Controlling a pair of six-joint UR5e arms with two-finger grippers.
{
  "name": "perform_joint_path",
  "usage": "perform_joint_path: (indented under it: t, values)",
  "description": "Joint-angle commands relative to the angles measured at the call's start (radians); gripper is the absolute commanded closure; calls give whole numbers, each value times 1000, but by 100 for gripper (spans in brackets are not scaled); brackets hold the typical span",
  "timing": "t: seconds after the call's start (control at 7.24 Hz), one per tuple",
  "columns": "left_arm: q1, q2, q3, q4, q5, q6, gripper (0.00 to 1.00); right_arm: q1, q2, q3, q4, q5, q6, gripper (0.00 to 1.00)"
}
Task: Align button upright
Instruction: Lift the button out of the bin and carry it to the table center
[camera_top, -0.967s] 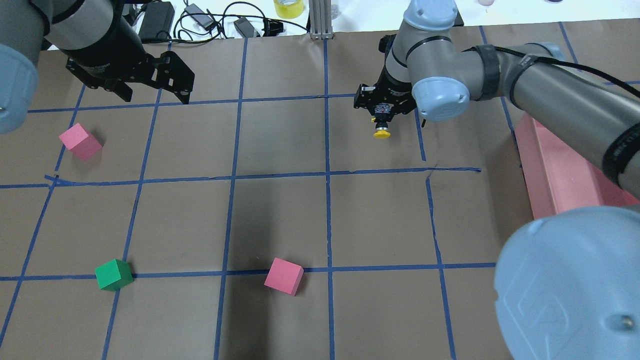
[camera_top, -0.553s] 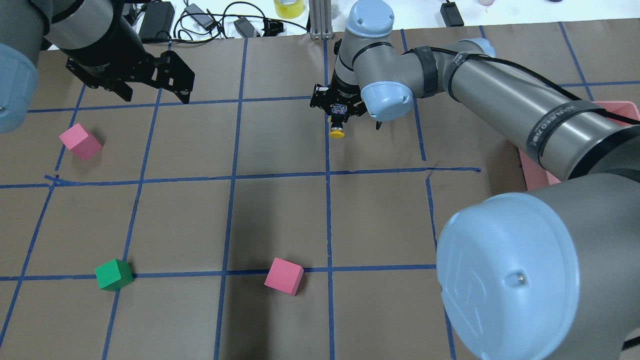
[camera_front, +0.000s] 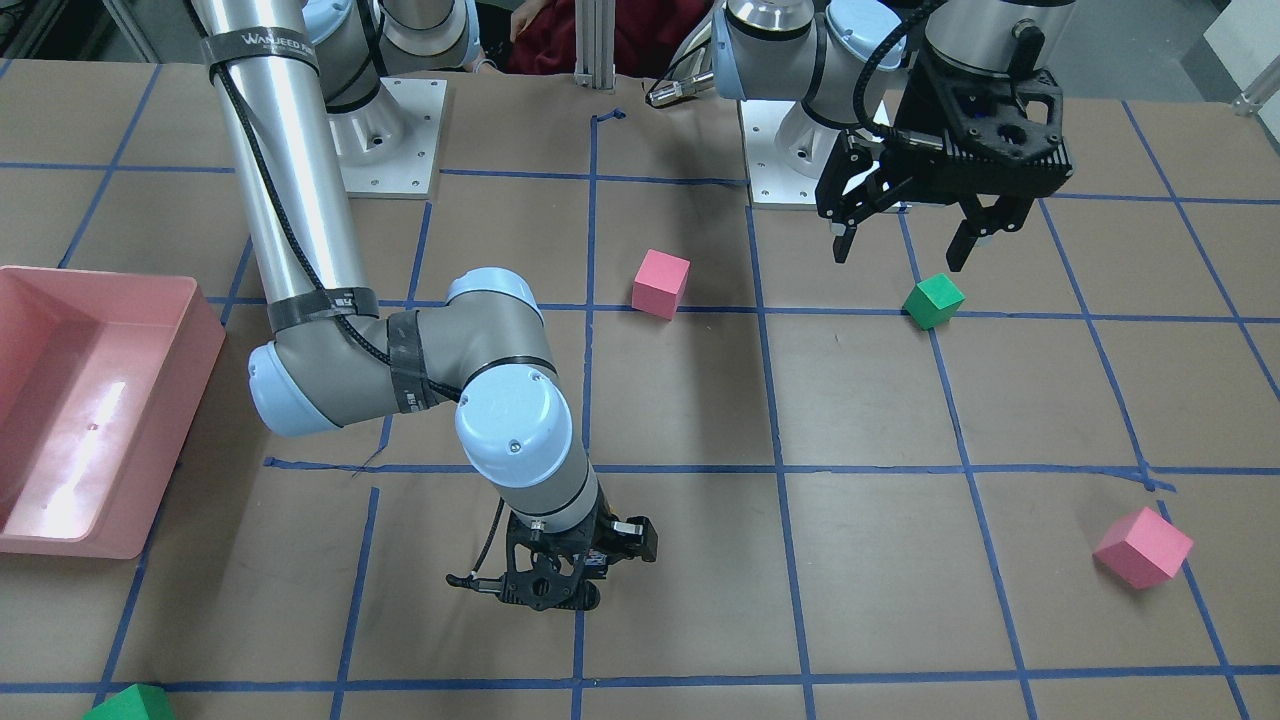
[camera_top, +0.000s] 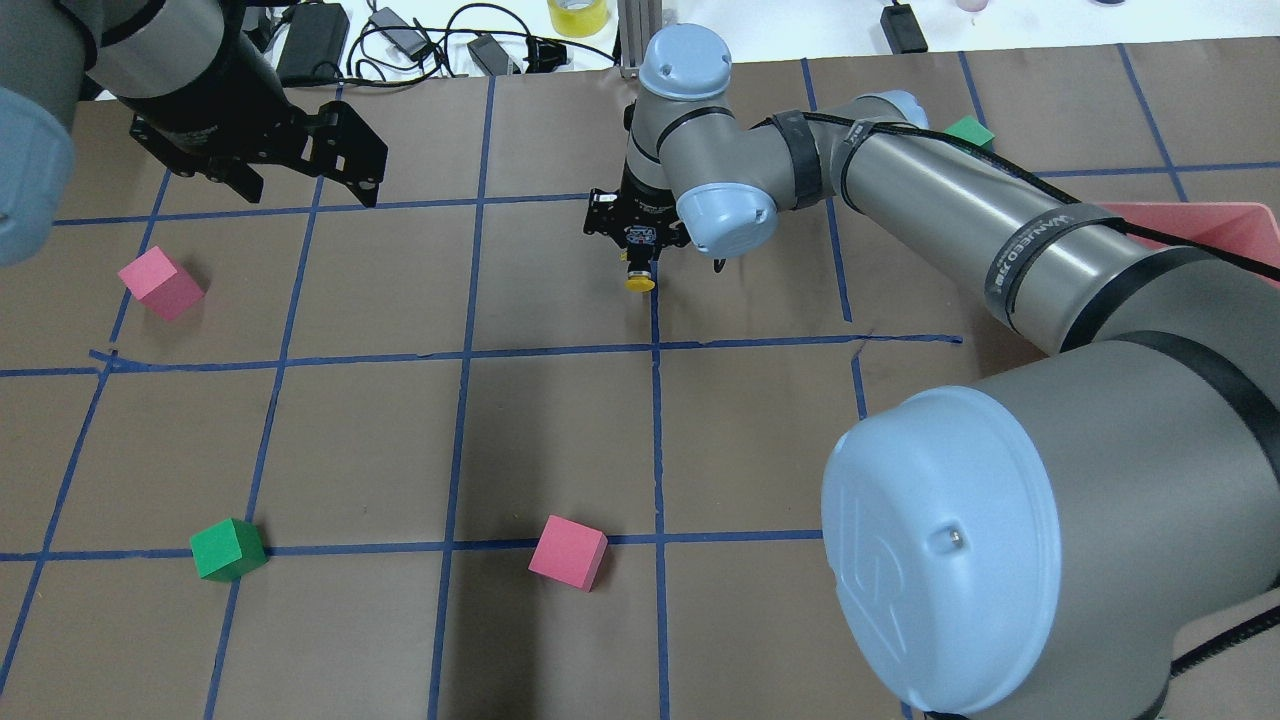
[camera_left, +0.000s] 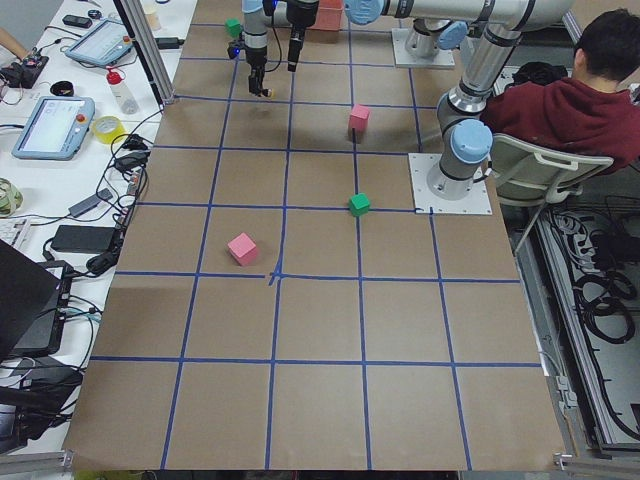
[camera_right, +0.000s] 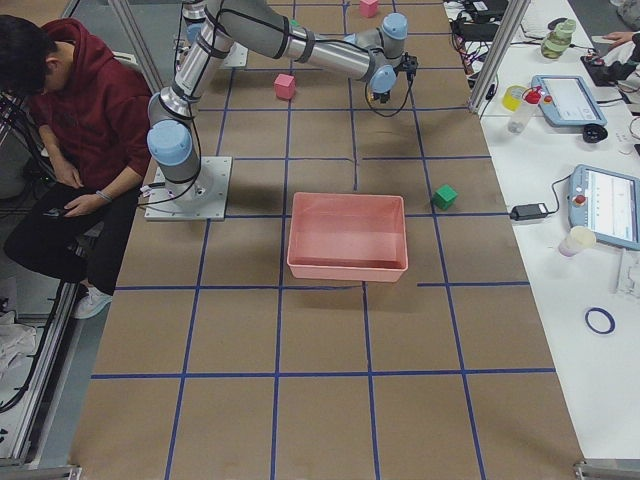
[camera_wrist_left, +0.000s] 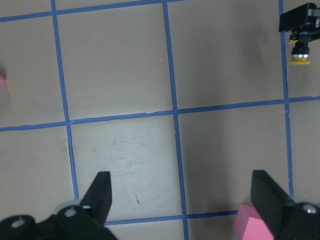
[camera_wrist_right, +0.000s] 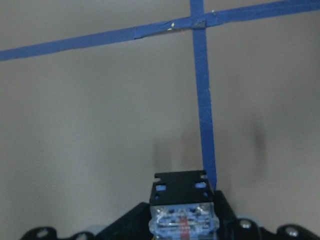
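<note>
My right gripper (camera_top: 638, 262) is shut on the button (camera_top: 640, 282) and holds it low over the table, by a blue tape line. The yellow cap sticks out past the fingertips. The silvery contact block (camera_wrist_right: 184, 220) faces the wrist camera. The button also shows in the left wrist view (camera_wrist_left: 300, 54). In the front-facing view the right gripper (camera_front: 552, 592) hides it. My left gripper (camera_top: 308, 190) is open and empty, hovering at the far left, well away from the button. It also shows in the front-facing view (camera_front: 902, 250).
A pink cube (camera_top: 160, 284) lies at the left, a green cube (camera_top: 228, 549) and another pink cube (camera_top: 568, 552) near the front. A second green cube (camera_top: 968, 130) sits behind the right arm. A pink bin (camera_front: 90, 400) stands on the right side.
My right arm has swept leftward across the table with the button in its gripper, by less than one grid square. The left arm and the cubes have not moved.
</note>
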Motion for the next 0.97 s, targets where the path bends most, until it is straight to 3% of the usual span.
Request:
perform_joint_path:
  t: [0.0,0.14,0.41,0.55,0.69,0.83]
  values:
    - [0,0,0,0,0,0,0,3,4,2,0,1,-84,95]
    - [0,0,0,0,0,0,0,3,6,3,0,1,-103,86]
    - [-1,0,3,-2,0,2,0,3,7,3,0,1,-117,47]
    - [-3,-5,12,-2,-1,-5,0,3,7,3,0,24,-117,39]
    - [-4,-14,18,5,2,-6,0,3,10,3,-1,41,-114,37]
    - [-13,-21,8,76,-1,-6,0,3,15,3,-1,44,-113,21]
